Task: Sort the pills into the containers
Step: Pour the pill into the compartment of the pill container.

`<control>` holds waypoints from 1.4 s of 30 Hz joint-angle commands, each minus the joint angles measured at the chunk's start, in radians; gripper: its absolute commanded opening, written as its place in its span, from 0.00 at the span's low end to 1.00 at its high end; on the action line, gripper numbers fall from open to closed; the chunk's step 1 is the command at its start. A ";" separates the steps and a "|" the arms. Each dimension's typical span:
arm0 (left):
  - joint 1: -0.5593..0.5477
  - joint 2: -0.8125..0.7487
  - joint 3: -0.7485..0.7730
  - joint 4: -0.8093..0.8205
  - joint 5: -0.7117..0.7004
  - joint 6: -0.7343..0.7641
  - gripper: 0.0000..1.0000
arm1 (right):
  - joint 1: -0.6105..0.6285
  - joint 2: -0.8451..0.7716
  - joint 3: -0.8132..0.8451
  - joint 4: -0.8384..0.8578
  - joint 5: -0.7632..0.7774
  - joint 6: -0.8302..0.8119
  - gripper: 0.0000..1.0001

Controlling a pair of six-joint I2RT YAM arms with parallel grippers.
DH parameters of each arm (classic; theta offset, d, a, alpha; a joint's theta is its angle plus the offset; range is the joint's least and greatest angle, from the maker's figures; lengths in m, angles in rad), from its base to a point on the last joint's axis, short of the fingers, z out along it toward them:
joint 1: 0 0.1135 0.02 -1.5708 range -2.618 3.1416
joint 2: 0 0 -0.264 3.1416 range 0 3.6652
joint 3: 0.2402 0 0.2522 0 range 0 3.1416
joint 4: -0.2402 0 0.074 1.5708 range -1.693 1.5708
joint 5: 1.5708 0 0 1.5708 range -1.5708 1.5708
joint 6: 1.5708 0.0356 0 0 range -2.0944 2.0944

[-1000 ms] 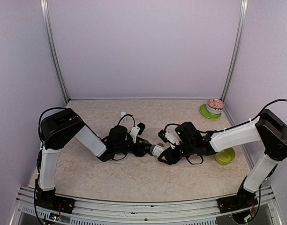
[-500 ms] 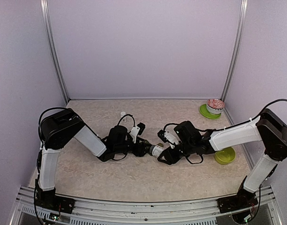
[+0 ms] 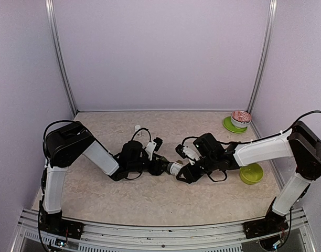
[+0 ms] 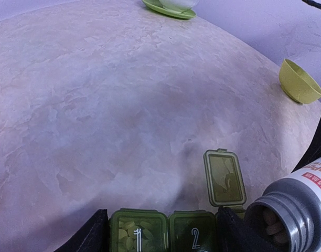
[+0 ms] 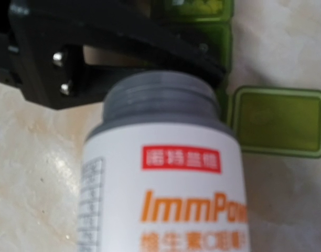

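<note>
A green pill organiser (image 4: 166,231) sits between my left gripper's (image 4: 163,233) fingers, which are part open. Its compartment 1 holds pale pills and compartment 2 is closed. The lid (image 4: 224,178) of the third compartment stands open. A white pill bottle (image 5: 160,178) with a grey neck is uncapped, and my right gripper (image 3: 185,170) is shut on it. The bottle lies tilted, with its mouth (image 4: 278,218) right beside the open compartment and pills showing inside. In the right wrist view the bottle hides my right fingers.
A yellow-green bowl (image 3: 250,174) stands on the near side of my right forearm. At the back right, a patterned cup rests on a green saucer (image 3: 231,126). A small white object (image 3: 139,129) lies behind my left gripper.
My right arm has hardly moved. The left arm has not moved.
</note>
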 commanded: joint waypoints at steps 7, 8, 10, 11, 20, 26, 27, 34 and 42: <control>-0.002 0.024 -0.017 -0.031 -0.011 0.014 0.66 | 0.010 0.015 0.039 -0.036 -0.008 0.003 0.00; -0.001 0.025 -0.017 -0.030 -0.010 0.014 0.66 | 0.009 0.014 0.039 -0.038 -0.008 0.001 0.00; -0.001 0.026 -0.016 -0.030 -0.010 0.013 0.66 | 0.010 0.013 0.043 -0.043 -0.009 0.001 0.00; -0.001 0.026 -0.017 -0.030 -0.010 0.014 0.66 | 0.011 0.013 0.044 -0.046 -0.009 0.002 0.00; -0.002 0.024 -0.016 -0.030 -0.008 0.012 0.66 | 0.010 0.007 0.062 -0.068 -0.014 0.004 0.00; -0.002 0.023 -0.015 -0.032 -0.008 0.012 0.66 | 0.011 0.008 0.073 -0.077 -0.019 0.007 0.00; -0.001 0.023 -0.017 -0.032 -0.008 0.014 0.66 | 0.010 0.010 0.077 -0.083 -0.021 0.008 0.00; -0.002 0.021 -0.016 -0.031 -0.008 0.013 0.66 | 0.010 0.015 0.105 -0.125 -0.020 0.012 0.00; -0.001 0.017 -0.017 -0.031 -0.009 0.013 0.66 | 0.010 0.036 0.130 -0.175 -0.017 0.011 0.00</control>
